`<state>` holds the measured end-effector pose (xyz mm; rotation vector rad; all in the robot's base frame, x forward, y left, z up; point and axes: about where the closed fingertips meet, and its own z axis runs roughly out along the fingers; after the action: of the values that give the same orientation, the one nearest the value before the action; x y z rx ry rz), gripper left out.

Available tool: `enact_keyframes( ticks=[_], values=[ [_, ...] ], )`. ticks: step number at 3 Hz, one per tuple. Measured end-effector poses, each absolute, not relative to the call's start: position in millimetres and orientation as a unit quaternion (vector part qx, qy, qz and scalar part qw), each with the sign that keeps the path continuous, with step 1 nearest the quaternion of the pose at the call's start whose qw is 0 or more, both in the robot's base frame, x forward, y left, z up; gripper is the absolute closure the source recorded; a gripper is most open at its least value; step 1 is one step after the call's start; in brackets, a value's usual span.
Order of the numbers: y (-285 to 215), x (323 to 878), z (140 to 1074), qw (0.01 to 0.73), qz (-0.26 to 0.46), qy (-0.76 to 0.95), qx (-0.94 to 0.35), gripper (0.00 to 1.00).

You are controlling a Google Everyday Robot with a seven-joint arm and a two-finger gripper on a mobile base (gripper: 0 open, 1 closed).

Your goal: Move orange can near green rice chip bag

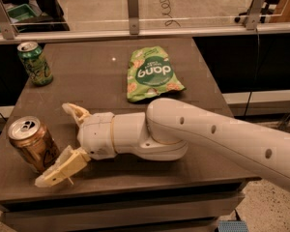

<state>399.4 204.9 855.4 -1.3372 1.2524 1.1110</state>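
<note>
Standing upright near the front-left corner of the desk [99,64], the orange can [30,144] shows its silver pull-tab top to the camera and a dark outlined mark on its side. It sits well apart from the green rice chip bag [152,74], which lies flat toward the back edge, a little right of the middle, so the can has most of the desk's depth to cross.

The pincer [52,144] is level with the can on its right side, spread wide and holding nothing. One pale finger [73,112] reaches up behind the can's right shoulder and the other sits low by its base on the front side. Whether that lower one touches the metal I cannot tell. The spread looks chosen to take the can's full width side-on — a grip around the body, not from above.

The white arm [222,134] runs in low from the right edge, lying across the front of the desk and clear of the bag.

A green can [35,63] stands at the back-left corner — out of the likely path.
</note>
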Motion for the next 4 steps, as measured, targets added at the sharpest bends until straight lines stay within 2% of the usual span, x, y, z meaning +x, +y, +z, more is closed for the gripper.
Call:
enact_keyframes(
  ticks=[1, 2, 4],
  values=[
    [228.4, 393.5, 868.2, 0.490, 0.469, 0.495, -0.544, 0.03],
    [244.2, 385.6, 873.0, 0.489, 0.479, 0.484, -0.545, 0.20],
    [230.7, 378.6, 874.4, 0.488, 0.470, 0.498, -0.542, 0.67]
  ],
)
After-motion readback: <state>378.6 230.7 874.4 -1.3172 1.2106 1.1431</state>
